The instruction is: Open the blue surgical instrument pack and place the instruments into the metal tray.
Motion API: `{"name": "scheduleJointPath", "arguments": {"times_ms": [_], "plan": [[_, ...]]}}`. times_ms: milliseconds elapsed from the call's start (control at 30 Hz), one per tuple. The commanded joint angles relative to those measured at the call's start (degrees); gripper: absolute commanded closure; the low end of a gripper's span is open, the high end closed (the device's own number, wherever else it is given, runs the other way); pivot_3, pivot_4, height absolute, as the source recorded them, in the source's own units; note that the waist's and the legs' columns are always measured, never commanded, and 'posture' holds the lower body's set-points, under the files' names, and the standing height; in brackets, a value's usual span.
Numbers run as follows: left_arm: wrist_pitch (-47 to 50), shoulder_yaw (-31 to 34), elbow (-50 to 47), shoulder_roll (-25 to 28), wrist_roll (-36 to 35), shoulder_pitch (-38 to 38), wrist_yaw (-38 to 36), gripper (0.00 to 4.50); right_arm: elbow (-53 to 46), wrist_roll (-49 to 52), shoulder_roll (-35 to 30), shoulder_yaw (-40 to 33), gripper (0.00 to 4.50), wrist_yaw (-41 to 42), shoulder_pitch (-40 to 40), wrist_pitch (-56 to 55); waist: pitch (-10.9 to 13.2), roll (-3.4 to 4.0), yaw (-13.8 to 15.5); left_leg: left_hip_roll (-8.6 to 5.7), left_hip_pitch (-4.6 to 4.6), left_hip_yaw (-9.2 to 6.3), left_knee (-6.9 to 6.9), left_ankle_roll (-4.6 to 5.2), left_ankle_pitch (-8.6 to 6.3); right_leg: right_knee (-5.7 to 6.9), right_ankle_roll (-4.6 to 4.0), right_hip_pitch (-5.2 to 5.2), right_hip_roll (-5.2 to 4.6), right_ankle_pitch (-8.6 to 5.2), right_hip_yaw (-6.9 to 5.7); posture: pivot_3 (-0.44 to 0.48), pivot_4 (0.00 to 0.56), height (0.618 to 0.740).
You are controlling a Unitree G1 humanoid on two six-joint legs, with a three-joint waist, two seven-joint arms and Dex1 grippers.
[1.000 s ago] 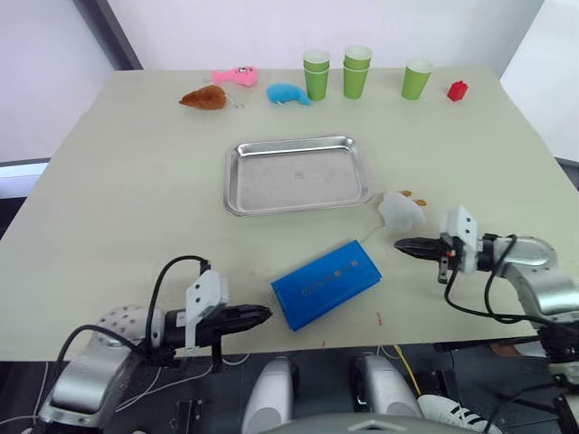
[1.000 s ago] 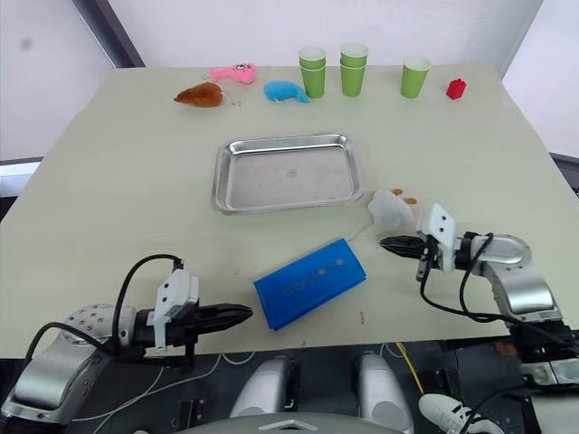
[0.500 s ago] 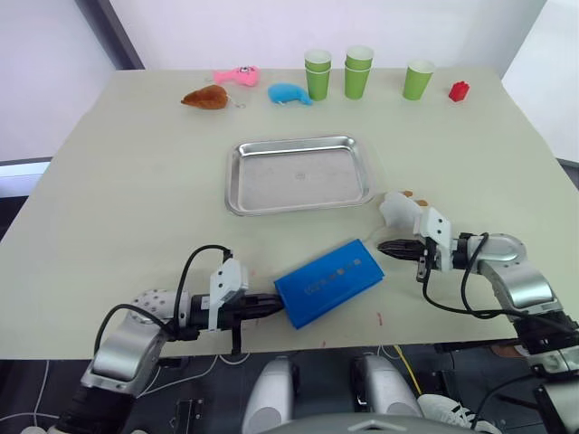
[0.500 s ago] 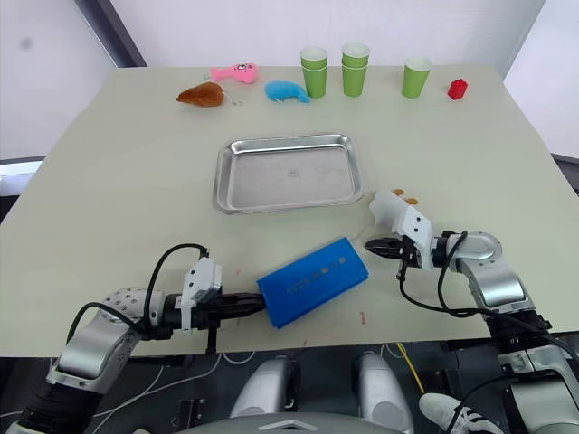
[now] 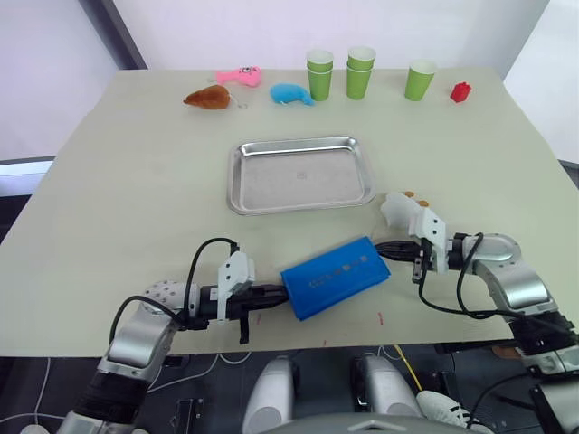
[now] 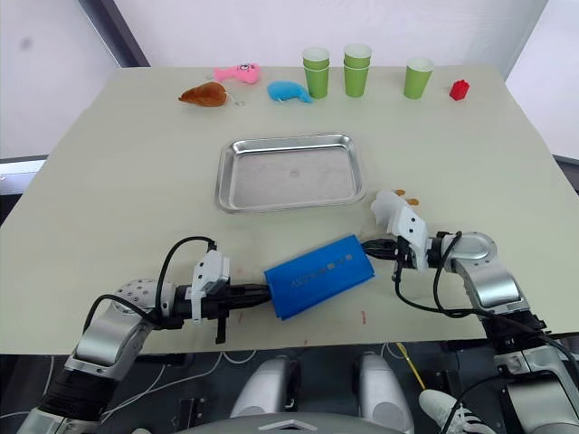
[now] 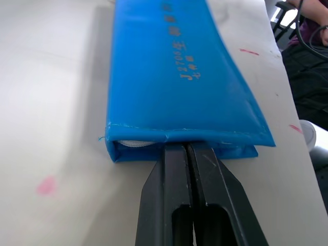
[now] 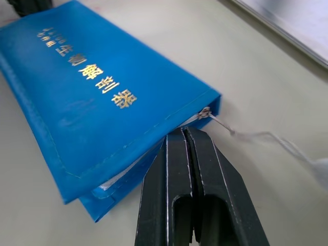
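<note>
The blue surgical instrument pack (image 5: 335,276) lies closed on the table near its front edge, gold print facing up. My left gripper (image 5: 282,292) is shut, its tips pressed against the pack's near-left end (image 7: 174,77), at the slit between the flaps. My right gripper (image 5: 380,250) is shut too, tips touching the pack's far-right edge (image 8: 102,97) beside a small metal pull with a pale thread. The metal tray (image 5: 298,174) sits empty behind the pack. The instruments are hidden.
A white plush toy (image 5: 398,210) lies just behind my right gripper. Along the far edge stand two green cup stacks (image 5: 360,70), a single green cup, a red block (image 5: 460,91), and pink (image 5: 237,77), brown (image 5: 205,98) and blue (image 5: 289,93) plush toys.
Both grippers have closed in on the pack from either side and now touch its two ends. The pack has turned slightly flatter to the table's front edge.
</note>
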Motion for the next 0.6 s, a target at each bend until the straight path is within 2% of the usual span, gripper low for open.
{"name": "scheduleJointPath", "arguments": {"times_ms": [33, 300, 600], "plan": [[-2.93, 1.07, 4.69, -1.38, 3.35, -3.36, 4.43, 4.41, -3.29, 1.62, 0.83, 0.38, 4.50, 0.47, 0.43, 0.53, 0.00, 0.00, 0.14, 0.00, 0.01, 0.00, 0.04, 0.00, 0.00, 0.03, 0.00, 0.01, 0.01, 0.00, -0.01, 0.000, 0.150, 0.740], [-7.24, 2.47, 12.65, -3.91, 5.83, -9.92, 8.73, 4.41, -1.96, 0.58, 2.14, 0.05, 4.50, -1.12, 0.01, 0.29, -0.01, 0.01, 0.22, -0.03, 0.00, 0.03, 0.67, 0.00, 0.01, 0.59, -0.01, 0.10, 0.06, -0.01, -0.17, 0.000, 0.150, 0.740], [-9.51, 3.27, 16.19, -3.74, 6.75, -11.92, 9.18, 4.41, 2.37, -3.01, 4.74, -0.54, 4.50, -5.98, -1.65, -3.86, -0.01, 0.02, 0.15, -0.03, -0.06, -0.01, 0.69, 0.00, 0.01, 0.62, -0.01, 0.08, 0.04, -0.01, -0.23, 0.000, 0.150, 0.740]]}}
